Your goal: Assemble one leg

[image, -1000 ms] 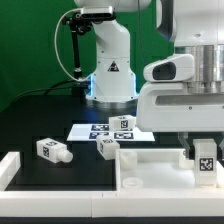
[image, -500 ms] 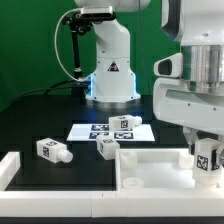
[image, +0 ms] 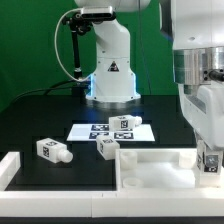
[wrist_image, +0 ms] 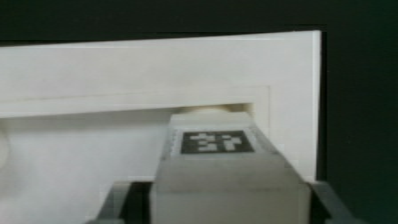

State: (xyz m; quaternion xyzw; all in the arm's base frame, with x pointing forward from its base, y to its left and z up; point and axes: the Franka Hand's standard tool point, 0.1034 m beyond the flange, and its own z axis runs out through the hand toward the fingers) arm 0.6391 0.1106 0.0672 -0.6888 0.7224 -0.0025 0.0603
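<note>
Arm remains at right of frame. My pincer (wrist_image: 217, 205) grasps the leg (wrist_image: 219, 150) in the panel (image: 150, 165). Screwing in under way.

hand (image: 211, 160) holds leg (image: 211, 163) at panel (image: 150, 167) corner | 3 legs loose on table (image: 40, 115)

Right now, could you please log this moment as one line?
gripper: shut on leg | leg: in panel corner, at exterior view's right | loose legs: three on table
</note>
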